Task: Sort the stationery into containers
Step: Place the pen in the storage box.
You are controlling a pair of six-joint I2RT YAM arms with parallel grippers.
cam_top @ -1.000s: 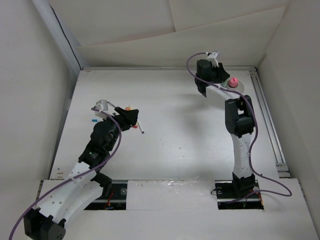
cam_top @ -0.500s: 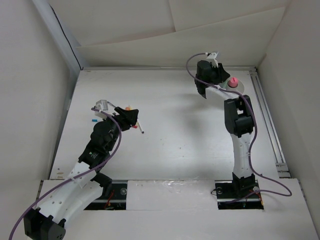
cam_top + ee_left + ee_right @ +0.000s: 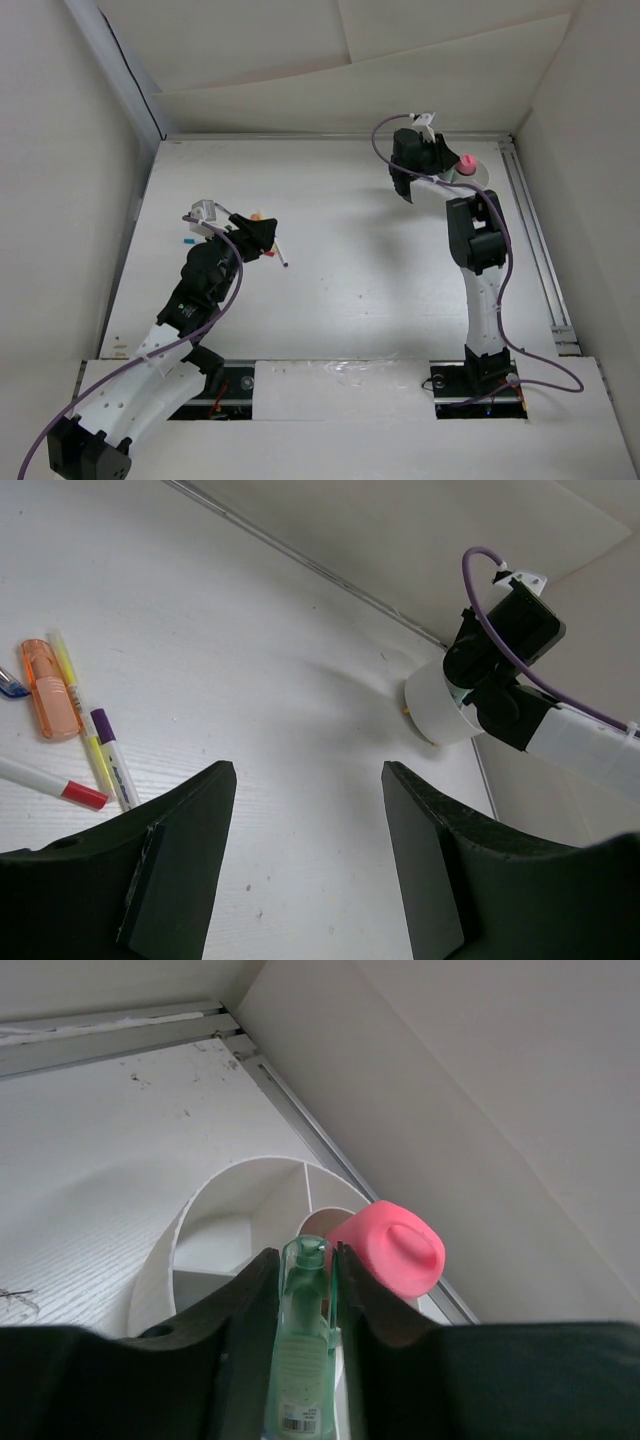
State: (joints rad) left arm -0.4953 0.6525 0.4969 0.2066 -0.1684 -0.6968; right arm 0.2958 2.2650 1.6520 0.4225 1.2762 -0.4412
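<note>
Right pincer (image 3: 303,1260) is pressed onto a green pen (image 3: 303,1360) and pinches it between its two fingers. You can see through the pen, and it has a small label near the bottom of the right wrist picture. The pen's tip points at the inside of the cup (image 3: 165,1270), just beside a pink cap (image 3: 395,1250). I cannot tell if the tip is inside the cup yet. The cup is round and white, with thin walls inside that split it into parts. The pink cap sticks up out of the cup on its right side. In the top picture the cup sits in the upper right, near the far corner of the worktop (image 3: 250,630).

Left pincer (image 3: 308,780) is spread apart with nothing between its fingers. It hangs over the worktop at the left middle of the top picture. At the left edge of its wrist picture lie an orange marker (image 3: 55,688), a yellow pen (image 3: 80,715), a white pen with a purple tip (image 3: 115,760) and a white pen with a red tip (image 3: 50,783). They lie close together, well apart from the cup.
</note>
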